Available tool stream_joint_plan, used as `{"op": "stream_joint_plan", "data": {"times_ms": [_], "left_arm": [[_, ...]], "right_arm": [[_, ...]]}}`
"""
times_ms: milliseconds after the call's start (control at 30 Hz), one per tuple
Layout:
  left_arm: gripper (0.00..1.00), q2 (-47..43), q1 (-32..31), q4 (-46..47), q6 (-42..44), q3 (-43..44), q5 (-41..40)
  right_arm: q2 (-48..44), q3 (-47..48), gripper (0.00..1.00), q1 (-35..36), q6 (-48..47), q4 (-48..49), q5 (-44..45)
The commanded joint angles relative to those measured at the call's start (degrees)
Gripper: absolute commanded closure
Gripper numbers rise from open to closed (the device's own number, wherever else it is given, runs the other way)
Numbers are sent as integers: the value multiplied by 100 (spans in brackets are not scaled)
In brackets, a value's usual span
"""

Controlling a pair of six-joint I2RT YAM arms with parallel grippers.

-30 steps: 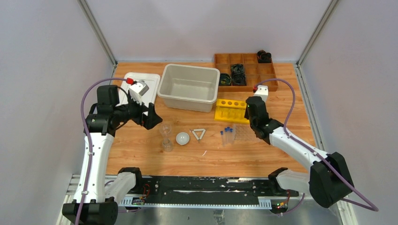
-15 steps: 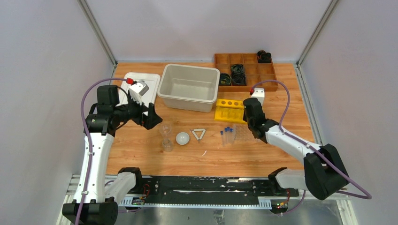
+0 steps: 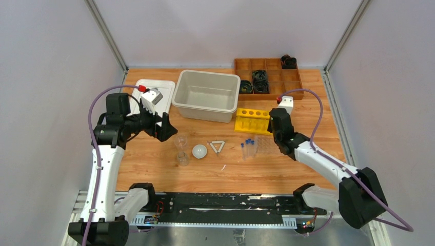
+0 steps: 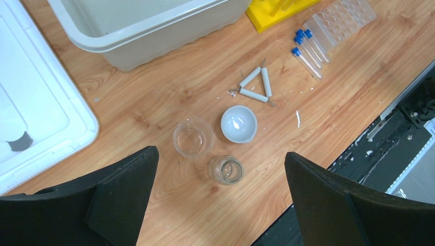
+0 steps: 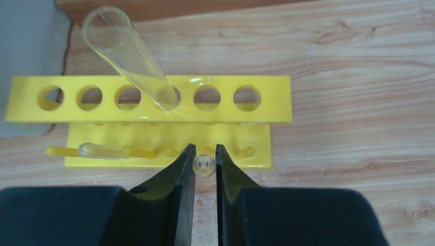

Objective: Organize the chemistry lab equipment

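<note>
Two small clear beakers [image 4: 193, 138] [image 4: 226, 169] stand on the wood next to a white round dish [image 4: 238, 123] and a white triangle frame [image 4: 255, 86]. Blue-capped tubes [image 4: 306, 49] lie by a clear well plate [image 4: 341, 18]. My left gripper [image 4: 220, 154] hangs open high above the beakers, holding nothing. My right gripper [image 5: 204, 154] is shut on a clear tube [image 5: 204, 165], seen end-on, just in front of the yellow rack [image 5: 154, 97]. Another clear tube [image 5: 131, 56] leans in a rack hole. A thin clear tube [image 5: 102, 150] stands upside down over one of the rack's pegs.
A grey bin [image 3: 207, 95] sits behind the beakers, a white tray [image 3: 154, 92] to its left. A wooden compartment box [image 3: 268, 77] with black items stands at the back right. The yellow rack [image 3: 252, 120] lies between bin and right gripper [image 3: 270, 132].
The right gripper swung slightly left beside the rack, then came back right, still holding the tube. The left arm has not moved.
</note>
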Motion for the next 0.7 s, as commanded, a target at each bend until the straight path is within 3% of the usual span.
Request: {"op": "stream_joint_plan", "data": {"times_ms": [0, 667], "left_arm": [[0, 20, -13, -4, 28, 218, 100], [0, -3, -13, -3, 25, 242, 126]], "right_arm": [[-387, 154, 100, -89, -96, 116, 207], [237, 145, 100, -219, -128, 525, 159]]}}
